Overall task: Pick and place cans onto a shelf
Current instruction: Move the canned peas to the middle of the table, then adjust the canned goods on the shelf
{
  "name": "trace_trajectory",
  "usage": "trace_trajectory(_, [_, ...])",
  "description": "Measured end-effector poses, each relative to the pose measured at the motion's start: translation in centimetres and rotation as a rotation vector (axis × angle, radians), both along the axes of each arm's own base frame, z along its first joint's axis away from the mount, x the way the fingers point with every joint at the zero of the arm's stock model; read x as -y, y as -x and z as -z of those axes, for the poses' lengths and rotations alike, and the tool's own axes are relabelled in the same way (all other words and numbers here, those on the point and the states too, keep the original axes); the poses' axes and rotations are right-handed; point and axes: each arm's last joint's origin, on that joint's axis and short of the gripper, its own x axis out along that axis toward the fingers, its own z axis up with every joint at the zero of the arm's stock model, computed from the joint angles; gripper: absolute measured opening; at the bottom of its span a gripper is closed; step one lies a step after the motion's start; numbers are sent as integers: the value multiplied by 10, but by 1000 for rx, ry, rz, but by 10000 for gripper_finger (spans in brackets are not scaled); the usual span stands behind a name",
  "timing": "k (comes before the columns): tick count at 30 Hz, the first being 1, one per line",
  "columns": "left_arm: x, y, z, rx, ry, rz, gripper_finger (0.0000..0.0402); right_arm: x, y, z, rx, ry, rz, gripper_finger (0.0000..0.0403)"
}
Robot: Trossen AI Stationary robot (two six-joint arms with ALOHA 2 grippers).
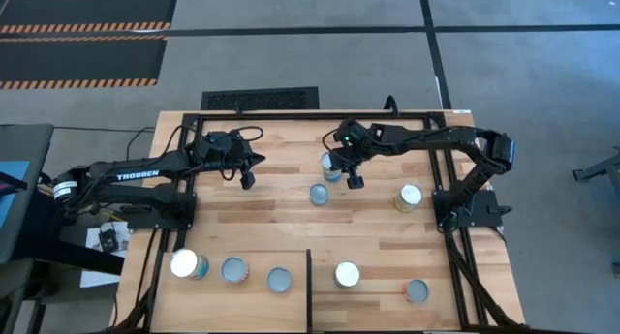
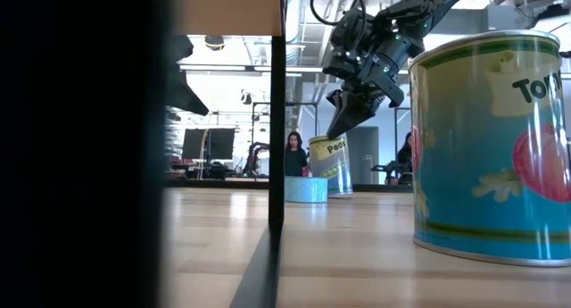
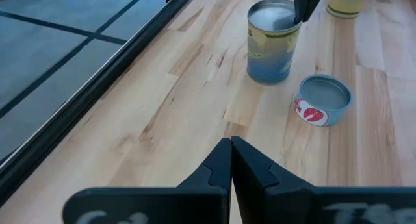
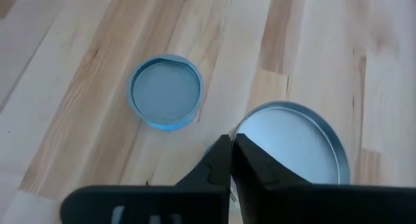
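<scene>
A tall can (image 1: 332, 167) with a yellow and blue label stands upright on the striped wooden tabletop, and it also shows in the low view (image 2: 328, 165). My right gripper (image 1: 355, 181) is shut just above it, fingertips at the rim of its silvery top (image 4: 292, 146). A flat blue can (image 1: 319, 194) stands beside it and a yellow can (image 1: 409, 197) to the right. My left gripper (image 1: 248, 180) is shut and empty over bare table at the far left. Several cans (image 1: 234, 270) stand on the pale shelf (image 1: 378, 257) at the near edge. My right gripper's shut fingertips (image 3: 301, 13) point down from above at the rim of the tall can's top (image 4: 260, 130). I cannot tell whether they touch it. The can stands upright on the table.
A dark upright divider (image 1: 309, 288) splits the shelf. A large tomato can (image 2: 491, 147) stands close to the low camera. Black frame rails (image 1: 320, 112) run round the table's far and side edges. People sit in the room beyond (image 2: 295, 153).
</scene>
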Motion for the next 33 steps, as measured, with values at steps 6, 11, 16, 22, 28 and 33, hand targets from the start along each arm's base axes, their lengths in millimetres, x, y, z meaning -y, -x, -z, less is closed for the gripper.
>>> trace_trajectory(6, [0, 0, 0, 0, 0, 0, 0, 0, 0, 0, -4, -11, 11, 53])
trace_trajectory(11, [0, 0, 0, 0, 0, 0, 0, -2, -1, 0, -3, -11, 6, 76])
trace_trajectory(16, [0, 0, 0, 0, 0, 0, 0, -7, 2, -15, 45, 7, -9, 87])
trace_trajectory(22, [1, -1, -1, 14, 11, 26, 0, -16, 24, -50, 112, 63, -29, 61])
trace_trajectory(28, [2, -3, -5, 61, 30, 102, 0, -9, 60, -45, 275, -89, -63, 11])
trace_trajectory(33, [1, -8, -26, 62, 17, 124, 0, -9, 79, -26, 439, -106, 21, 6])
